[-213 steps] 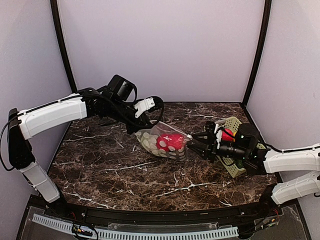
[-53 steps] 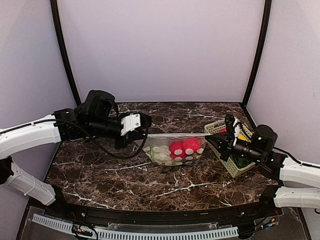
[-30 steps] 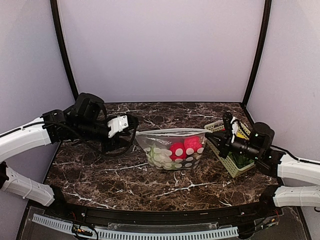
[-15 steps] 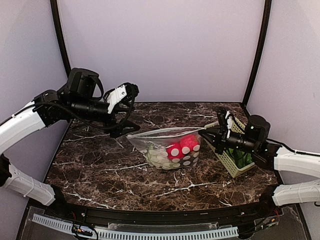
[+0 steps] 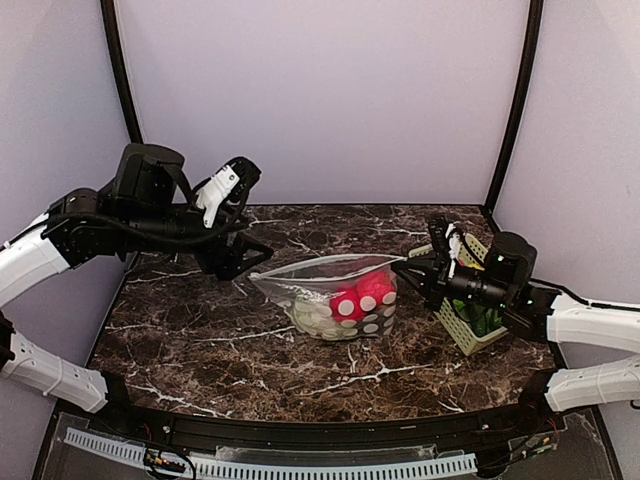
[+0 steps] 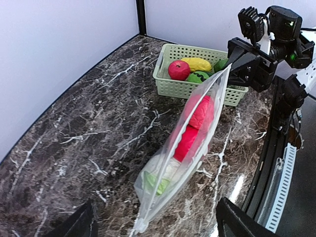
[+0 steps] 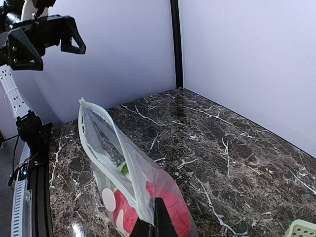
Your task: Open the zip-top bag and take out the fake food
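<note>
While the right claw [image 5: 412, 266] pinches the zip-top bag [image 5: 318, 280] corner, steer the empty, wide-open left claw [image 5: 238, 218] into its mouth toward the fake food [image 5: 362, 297].

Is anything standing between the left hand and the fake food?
Only the bag itself, with the food inside. Its mouth is open on top; nothing visible stands between the left hand and it.

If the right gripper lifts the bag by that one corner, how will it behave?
Probably floppy: the bag sags from the right gripper to the table. Likely bottom-heavy: the red fruits sit low, so it may swing.
</note>
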Motion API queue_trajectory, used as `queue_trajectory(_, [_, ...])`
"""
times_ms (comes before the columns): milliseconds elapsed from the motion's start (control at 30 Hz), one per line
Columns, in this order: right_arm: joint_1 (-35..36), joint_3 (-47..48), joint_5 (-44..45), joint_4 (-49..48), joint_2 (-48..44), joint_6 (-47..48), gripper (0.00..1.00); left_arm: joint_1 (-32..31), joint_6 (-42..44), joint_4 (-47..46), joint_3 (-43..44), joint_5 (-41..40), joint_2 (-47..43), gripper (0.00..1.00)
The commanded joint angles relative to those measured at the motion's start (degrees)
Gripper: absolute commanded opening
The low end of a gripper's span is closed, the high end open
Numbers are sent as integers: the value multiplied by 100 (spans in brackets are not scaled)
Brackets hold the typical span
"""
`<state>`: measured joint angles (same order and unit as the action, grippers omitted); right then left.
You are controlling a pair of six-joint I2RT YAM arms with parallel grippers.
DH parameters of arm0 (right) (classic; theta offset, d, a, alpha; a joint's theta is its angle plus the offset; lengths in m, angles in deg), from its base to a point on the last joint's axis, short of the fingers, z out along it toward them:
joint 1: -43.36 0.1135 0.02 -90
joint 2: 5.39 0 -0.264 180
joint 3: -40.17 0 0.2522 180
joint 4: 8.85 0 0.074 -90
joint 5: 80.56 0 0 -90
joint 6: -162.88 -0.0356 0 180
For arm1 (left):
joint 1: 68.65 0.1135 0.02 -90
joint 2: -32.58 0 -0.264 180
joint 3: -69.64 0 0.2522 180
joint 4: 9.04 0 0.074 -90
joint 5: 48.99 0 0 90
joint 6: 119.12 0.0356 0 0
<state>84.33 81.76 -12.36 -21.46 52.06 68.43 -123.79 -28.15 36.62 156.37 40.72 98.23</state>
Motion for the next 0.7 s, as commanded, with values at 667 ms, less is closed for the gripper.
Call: queue_trajectory(667, [101, -86, -210, 137, -263, 255, 0, -46, 2076, 1489, 2643, 1035, 2851, 48])
